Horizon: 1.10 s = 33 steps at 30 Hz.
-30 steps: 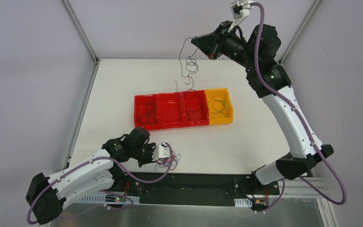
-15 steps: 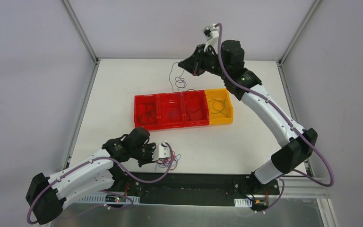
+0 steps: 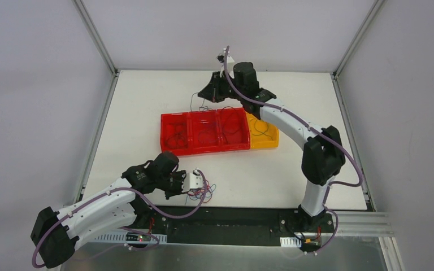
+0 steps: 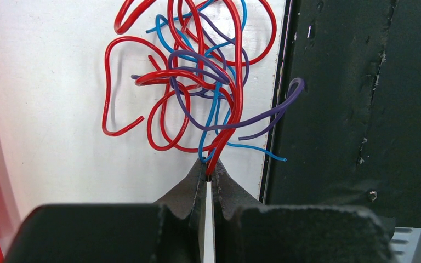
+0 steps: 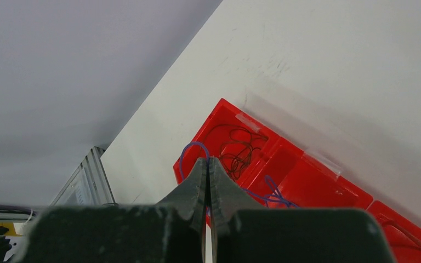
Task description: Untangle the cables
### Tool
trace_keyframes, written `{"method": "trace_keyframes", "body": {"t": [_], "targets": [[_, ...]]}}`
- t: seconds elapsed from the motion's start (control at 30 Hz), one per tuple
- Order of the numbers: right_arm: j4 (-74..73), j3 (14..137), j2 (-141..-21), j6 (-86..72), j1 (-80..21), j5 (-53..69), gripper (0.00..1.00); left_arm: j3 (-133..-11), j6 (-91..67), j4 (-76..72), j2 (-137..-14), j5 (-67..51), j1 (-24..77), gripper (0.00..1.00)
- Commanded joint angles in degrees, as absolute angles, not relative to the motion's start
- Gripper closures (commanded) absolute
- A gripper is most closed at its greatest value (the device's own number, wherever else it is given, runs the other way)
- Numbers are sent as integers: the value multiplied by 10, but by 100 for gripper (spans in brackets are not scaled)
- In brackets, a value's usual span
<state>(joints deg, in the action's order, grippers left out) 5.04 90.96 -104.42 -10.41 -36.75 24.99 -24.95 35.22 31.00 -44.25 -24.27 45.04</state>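
Clearly, the cables [image 4: 197, 82] fan out straight ahead of the left end effector [image 4: 208, 174] at lower centre of the overhead view, and it is clenched on one red strand. Upper centre, the right end effector [image 3: 202, 95] pinches a thin purple wire [image 5: 189, 149] dangling toward the red bins [image 3: 203, 132].

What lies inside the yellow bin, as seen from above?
A thin dark looped wire lies on the floor of the yellow bin. The right arm crosses over its far part, so whatever lies there is hidden.
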Motion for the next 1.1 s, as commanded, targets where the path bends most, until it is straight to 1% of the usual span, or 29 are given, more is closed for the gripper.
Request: {"method": "trace_keyframes", "body": {"t": [0.0, 0.17, 0.3, 0.33, 0.4, 0.43, 0.6, 0.63, 0.67, 0.73, 0.83, 0.97, 1.07], "targets": [[116, 925, -1067, -139, -373, 266, 100, -264, 352, 324, -441, -245, 452, 100], [129, 836, -1071, -102, -368, 273, 100, -264, 351, 324, -441, -243, 452, 100], [96, 796, -1078, -61, -369, 291, 100, -268, 348, 324, -442, -246, 451, 100], [82, 799, -1075, -58, -367, 295, 91, -271, 346, 324, -443, -246, 452, 100], [51, 807, -1059, -62, -363, 308, 68, -277, 339, 324, -441, -247, 451, 100], [35, 812, -1045, -64, -361, 316, 60, -282, 335, 324, -440, -250, 451, 100], [-79, 813, -952, -47, -342, 340, 27, -299, 330, 321, -452, -278, 452, 100], [-106, 812, -935, -36, -338, 341, 23, -303, 327, 316, -460, -280, 452, 100], [-133, 810, -917, -20, -334, 341, 21, -306, 321, 310, -470, -283, 451, 100], [-191, 804, -888, 27, -327, 340, 21, -317, 310, 297, -492, -290, 452, 100], [-276, 780, -853, 89, -317, 340, 26, -334, 279, 276, -512, -288, 452, 100], [-345, 739, -793, 84, -274, 381, 28, -360, 217, 224, -512, -299, 452, 100], [-404, 701, -748, 92, -250, 414, 24, -392, 138, 165, -557, -301, 452, 100]]}}
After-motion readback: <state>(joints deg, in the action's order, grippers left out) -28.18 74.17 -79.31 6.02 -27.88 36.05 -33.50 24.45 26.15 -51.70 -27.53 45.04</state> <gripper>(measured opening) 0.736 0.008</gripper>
